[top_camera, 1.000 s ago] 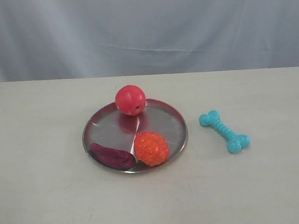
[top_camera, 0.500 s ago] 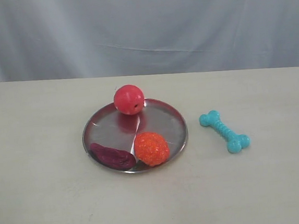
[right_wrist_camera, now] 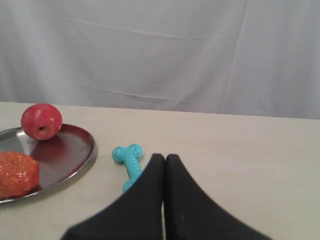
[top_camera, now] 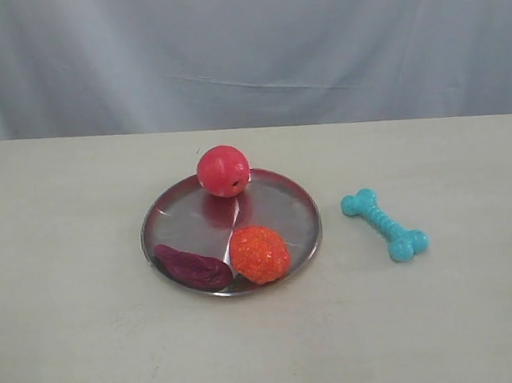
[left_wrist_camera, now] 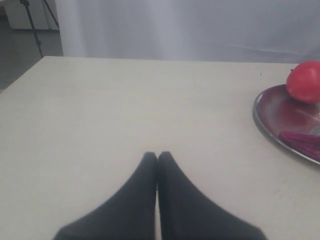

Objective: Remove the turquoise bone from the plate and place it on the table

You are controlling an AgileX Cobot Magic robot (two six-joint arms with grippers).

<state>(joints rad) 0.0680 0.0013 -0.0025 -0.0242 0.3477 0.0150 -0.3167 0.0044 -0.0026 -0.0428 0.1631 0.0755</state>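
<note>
The table (top_camera: 73, 351) holds one plate (top_camera: 283, 209); beside it, one turquoise bone (top_camera: 384, 225).

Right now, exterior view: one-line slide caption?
Turquoise bone lies on the table beside the plate, which holds a red ball, an orange ball and a purple piece.

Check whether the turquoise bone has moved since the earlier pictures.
No. The turquoise bone lies on the table, keeping the same gap right of the plate.

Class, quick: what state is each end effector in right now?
Left end effector: closed, holding nothing.
Right end effector: closed, holding nothing.
</note>
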